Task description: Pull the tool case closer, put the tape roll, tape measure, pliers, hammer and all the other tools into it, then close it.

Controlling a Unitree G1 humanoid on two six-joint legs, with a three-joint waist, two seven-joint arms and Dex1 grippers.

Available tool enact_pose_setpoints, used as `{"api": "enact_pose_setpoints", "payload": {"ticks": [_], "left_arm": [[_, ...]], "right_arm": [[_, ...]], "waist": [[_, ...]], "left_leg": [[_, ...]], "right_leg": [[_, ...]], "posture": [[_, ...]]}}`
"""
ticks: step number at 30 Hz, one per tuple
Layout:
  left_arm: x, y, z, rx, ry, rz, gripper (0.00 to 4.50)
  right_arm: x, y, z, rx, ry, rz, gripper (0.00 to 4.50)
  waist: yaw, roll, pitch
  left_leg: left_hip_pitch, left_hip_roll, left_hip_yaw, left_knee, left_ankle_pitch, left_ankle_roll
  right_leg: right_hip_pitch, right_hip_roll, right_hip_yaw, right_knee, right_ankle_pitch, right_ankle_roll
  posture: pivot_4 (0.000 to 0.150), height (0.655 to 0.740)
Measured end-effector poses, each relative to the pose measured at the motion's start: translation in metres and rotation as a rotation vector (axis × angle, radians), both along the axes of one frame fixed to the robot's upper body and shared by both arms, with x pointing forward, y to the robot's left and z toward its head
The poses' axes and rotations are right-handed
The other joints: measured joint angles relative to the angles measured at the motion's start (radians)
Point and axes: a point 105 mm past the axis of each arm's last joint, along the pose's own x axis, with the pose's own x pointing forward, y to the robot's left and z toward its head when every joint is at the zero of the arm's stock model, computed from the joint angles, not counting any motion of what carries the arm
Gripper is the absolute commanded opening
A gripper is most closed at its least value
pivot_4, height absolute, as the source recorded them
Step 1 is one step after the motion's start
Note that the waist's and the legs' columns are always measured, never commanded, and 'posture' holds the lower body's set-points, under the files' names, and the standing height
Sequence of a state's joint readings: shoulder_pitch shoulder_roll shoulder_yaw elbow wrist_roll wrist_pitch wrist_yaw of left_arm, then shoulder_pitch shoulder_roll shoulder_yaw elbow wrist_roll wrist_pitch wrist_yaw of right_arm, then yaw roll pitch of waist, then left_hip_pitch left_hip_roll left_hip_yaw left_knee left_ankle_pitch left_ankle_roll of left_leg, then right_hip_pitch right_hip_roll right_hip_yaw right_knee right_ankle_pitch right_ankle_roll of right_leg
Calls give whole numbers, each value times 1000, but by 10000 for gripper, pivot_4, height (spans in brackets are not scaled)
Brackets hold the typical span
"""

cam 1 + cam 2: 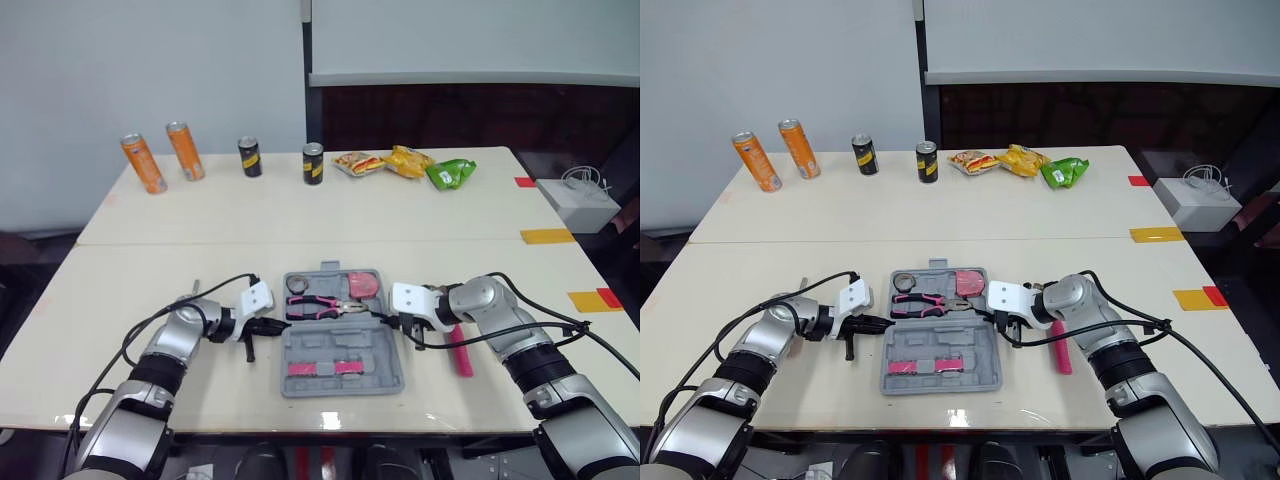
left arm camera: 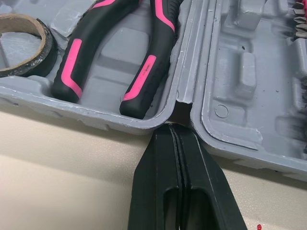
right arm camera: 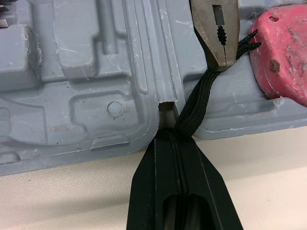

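— How are the arms finished?
— Rounded silver-grey shells are seen on the left arm (image 1: 170, 345) and the right arm (image 1: 500, 320), broken by black joint bands. Loose black cables (image 1: 230, 280) are looped along each.
— And the wrists?
— A white angular housing (image 1: 256, 297) is mounted at each. The left gripper (image 1: 268, 325) and right gripper (image 1: 388, 318) are formed of two matte black fingers (image 2: 158, 191), wedge-shaped, tapered towards the tip, with a thin seam between them.

Two cream tables (image 1: 300, 215) edge to edge, pale wall (image 1: 150, 60) behind, dark panel (image 1: 420, 115) beneath a white board (image 1: 470, 40).
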State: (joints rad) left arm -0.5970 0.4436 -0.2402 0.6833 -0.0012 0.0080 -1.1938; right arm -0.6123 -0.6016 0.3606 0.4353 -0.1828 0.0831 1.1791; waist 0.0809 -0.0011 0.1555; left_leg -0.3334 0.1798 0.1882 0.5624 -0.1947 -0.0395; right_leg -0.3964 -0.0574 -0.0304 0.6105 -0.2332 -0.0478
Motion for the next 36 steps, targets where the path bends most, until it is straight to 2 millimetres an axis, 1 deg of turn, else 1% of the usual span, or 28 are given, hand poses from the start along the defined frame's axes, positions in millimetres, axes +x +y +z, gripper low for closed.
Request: {"api": "enact_pose_setpoints", "payload": {"ticks": [8, 23, 36], "left_arm": [[-6, -1, 1, -1, 3, -23, 434], [-12, -3, 2, -3, -3, -21, 434], [-18, -4, 4, -5, -3, -20, 434]], "right_arm": [[-8, 1, 0, 2, 20, 11, 176], [-14, -2, 2, 0, 19, 0, 176], [-20, -3, 4, 2, 17, -5, 176]], "waist": [[1, 0, 0], [2, 0, 0], [3, 0, 0]], "left_leg": [[-2, 0, 1, -3, -1, 1], [-7, 0, 1, -4, -3, 4], [-16, -1, 1, -3, -2, 10]], "right_leg": [[0, -1, -1, -2, 0, 1], [-2, -1, -3, -6, -1, 2], [-9, -2, -3, -6, -2, 2]], "posture": [[1500, 7400], [1500, 7400], [1500, 7400]]}}
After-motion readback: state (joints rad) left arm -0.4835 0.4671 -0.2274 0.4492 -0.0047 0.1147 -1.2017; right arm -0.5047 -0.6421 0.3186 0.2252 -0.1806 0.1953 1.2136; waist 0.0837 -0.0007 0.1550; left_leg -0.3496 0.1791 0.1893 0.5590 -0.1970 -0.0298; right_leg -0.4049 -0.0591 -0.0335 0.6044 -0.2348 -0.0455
